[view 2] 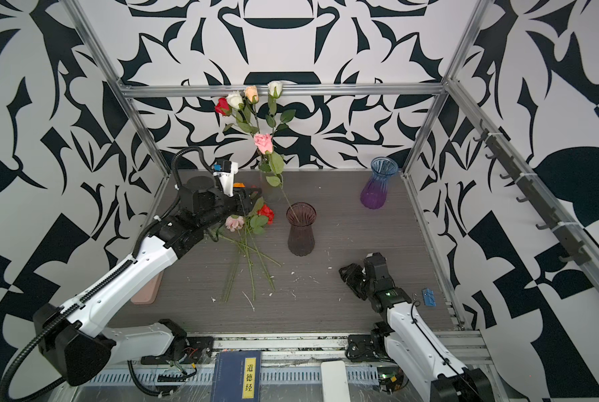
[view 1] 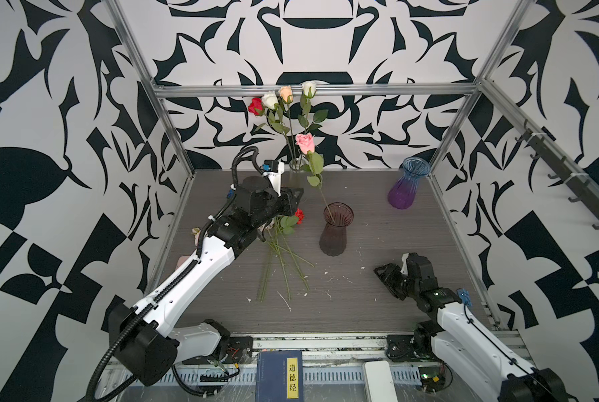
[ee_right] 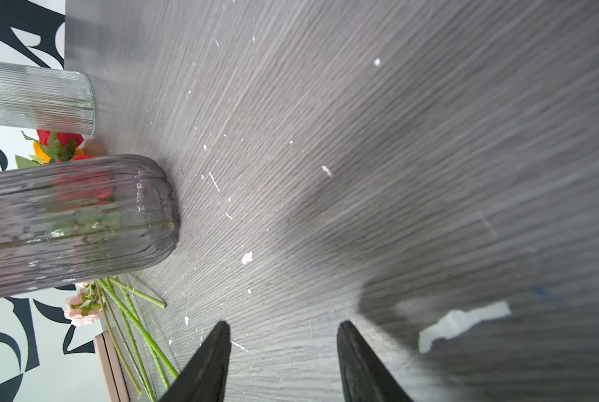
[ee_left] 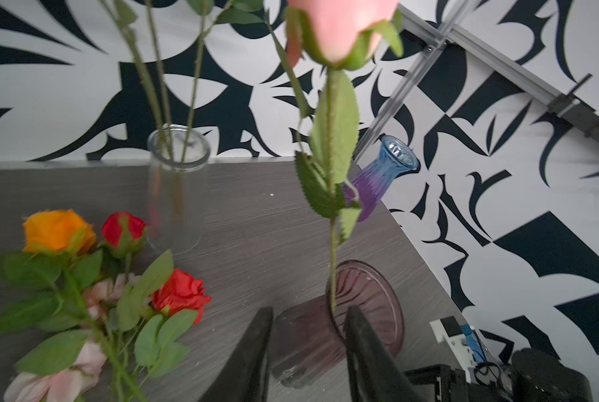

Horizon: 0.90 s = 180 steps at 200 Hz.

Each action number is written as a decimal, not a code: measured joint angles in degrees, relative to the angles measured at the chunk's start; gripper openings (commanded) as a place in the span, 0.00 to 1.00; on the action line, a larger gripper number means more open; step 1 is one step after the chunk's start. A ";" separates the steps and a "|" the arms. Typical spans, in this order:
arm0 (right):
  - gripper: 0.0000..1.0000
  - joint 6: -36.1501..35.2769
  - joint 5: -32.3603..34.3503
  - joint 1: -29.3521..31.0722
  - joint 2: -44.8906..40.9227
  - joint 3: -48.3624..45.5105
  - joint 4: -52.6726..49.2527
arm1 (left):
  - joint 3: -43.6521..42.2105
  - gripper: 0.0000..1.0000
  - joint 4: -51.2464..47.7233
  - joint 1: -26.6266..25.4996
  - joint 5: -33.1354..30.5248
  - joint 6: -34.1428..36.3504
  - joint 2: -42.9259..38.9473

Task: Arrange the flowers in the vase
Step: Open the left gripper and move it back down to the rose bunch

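A pink rose (view 1: pixel 305 142) stands with its stem in the dark maroon vase (view 1: pixel 336 229) at mid table. My left gripper (view 1: pixel 295 200) hovers just left of that stem, open and holding nothing; in the left wrist view its fingers (ee_left: pixel 256 348) frame the maroon vase (ee_left: pixel 367 296). Loose flowers (view 1: pixel 284 250) lie on the table below that arm, among them an orange rose (ee_left: pixel 58 231) and a red rose (ee_left: pixel 181 292). A clear glass vase (view 1: pixel 296 174) at the back holds several roses. My right gripper (view 1: pixel 385 275) rests open and empty at front right.
A blue-to-purple vase (view 1: pixel 407 184) stands at the back right. A blue book (view 1: pixel 280 376) and a white block (view 1: pixel 379 379) lie on the front rail. A pink board (view 2: pixel 148 289) lies by the left frame post. White flecks dot the tabletop (ee_right: pixel 360 139).
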 measured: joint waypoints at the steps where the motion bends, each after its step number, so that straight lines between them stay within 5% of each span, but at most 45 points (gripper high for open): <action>1: 0.53 0.00 0.00 0.00 0.00 0.00 0.00 | -0.04 0.37 -0.07 0.15 0.04 -0.11 -0.07; 44: 0.53 0.00 -0.20 0.00 0.70 0.00 0.07 | -1.86 0.30 -5.25 7.37 2.80 -3.28 0.15; 80: 0.53 0.00 -0.35 0.00 0.92 0.00 0.22 | -1.75 0.19 -7.85 11.37 8.44 -6.25 8.28; 128: 0.53 -0.02 -0.50 0.00 2.16 0.00 0.52 | -0.85 0.20 -12.11 11.80 11.98 -9.40 20.02; 180: 0.53 -0.02 -0.66 -0.02 2.25 0.00 0.63 | -0.66 0.22 -14.12 11.74 11.32 -10.49 23.39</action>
